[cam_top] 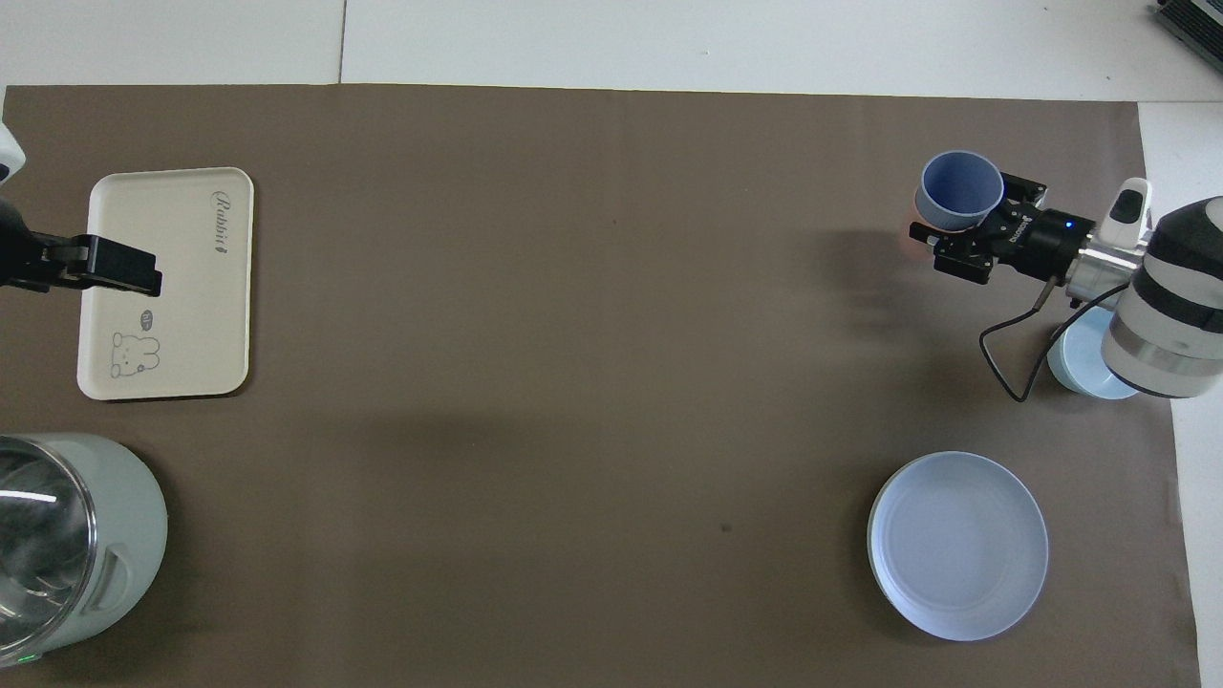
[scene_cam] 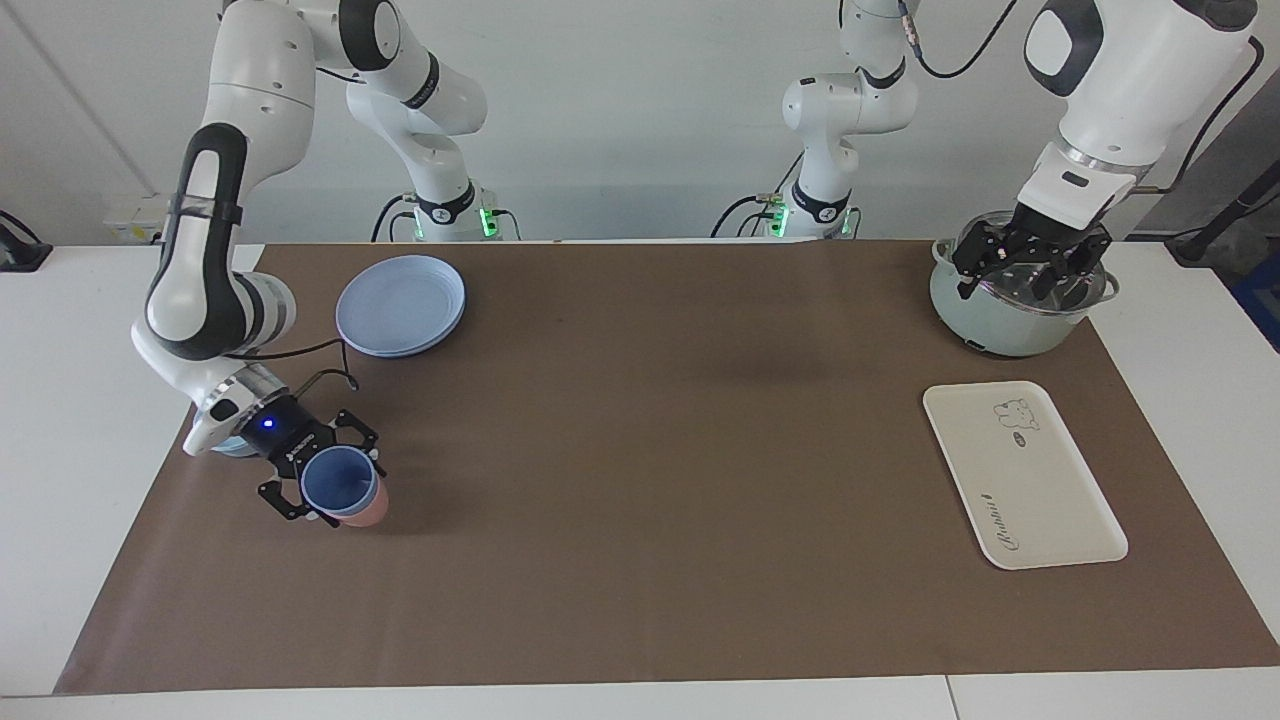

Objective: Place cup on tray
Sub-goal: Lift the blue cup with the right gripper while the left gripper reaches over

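While the right gripper (scene_cam: 322, 492) has its fingers clamped on the blue cup (scene_cam: 340, 485), the cup still sits in the pink cup (scene_cam: 362, 512), which lifts with it, at the right arm's end of the table. By my reading the grasp is made and the lift has only begun; the carry along the brown mat (scene_cam: 640, 470) to the tray (scene_cam: 1022, 474) and the setting down are all still to do. That tray lies bare at the left arm's end, well apart from the cup. Seen from overhead, the cup (cam_top: 958, 189) is a small tapered tumbler, matte periwinkle, upright with its mouth open to the camera and nothing visible inside. Over the tray, next to the pale green pot (scene_cam: 1012, 315), the left gripper (scene_cam: 1030, 270) waits with fingers spread, holding nothing.
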Robot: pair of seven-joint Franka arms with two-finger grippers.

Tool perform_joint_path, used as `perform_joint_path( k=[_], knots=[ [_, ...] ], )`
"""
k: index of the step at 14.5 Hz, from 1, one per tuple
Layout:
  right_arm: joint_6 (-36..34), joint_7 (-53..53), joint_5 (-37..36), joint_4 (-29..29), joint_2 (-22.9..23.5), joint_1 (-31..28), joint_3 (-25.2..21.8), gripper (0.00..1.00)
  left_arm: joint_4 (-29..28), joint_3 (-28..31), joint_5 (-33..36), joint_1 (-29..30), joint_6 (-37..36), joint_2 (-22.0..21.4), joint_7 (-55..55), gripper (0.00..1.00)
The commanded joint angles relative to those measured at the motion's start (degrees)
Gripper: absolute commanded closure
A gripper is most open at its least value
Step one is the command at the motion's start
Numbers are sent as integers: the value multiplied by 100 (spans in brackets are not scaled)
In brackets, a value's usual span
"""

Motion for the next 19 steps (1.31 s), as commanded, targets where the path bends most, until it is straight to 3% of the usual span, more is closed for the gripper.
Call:
perform_joint_path(
  k=[1,6,10,12,15,17,19],
  knots=[
    [393,1683,-1233,-88,-684,350,-10,100,-252,-18,-72,46,108,-199,101,0],
    [535,5012,-3806,298,-1160,1131,-28,100,-322,-79,-168,-76,47,-217,32,0],
    [421,7256,-5663,650,-1266,1817,-19,100,-244,-80,-1124,-418,-129,-59,-931,0],
    [333,7926,-6323,721,-1292,2177,-19,100,-43,-80,-1808,-656,-50,195,-1801,1],
    [149,8718,-7246,730,-1318,2679,-10,100,685,-80,-2689,-1077,177,1046,-3128,6],
    [43,8939,-7660,730,-1327,2933,16,100,924,-80,-3408,-1297,773,1416,-3946,14],
    [-80,8966,-7890,730,-1319,3110,25,100,943,-89,-3561,-1796,1599,1532,-4737,24]
  ],
)
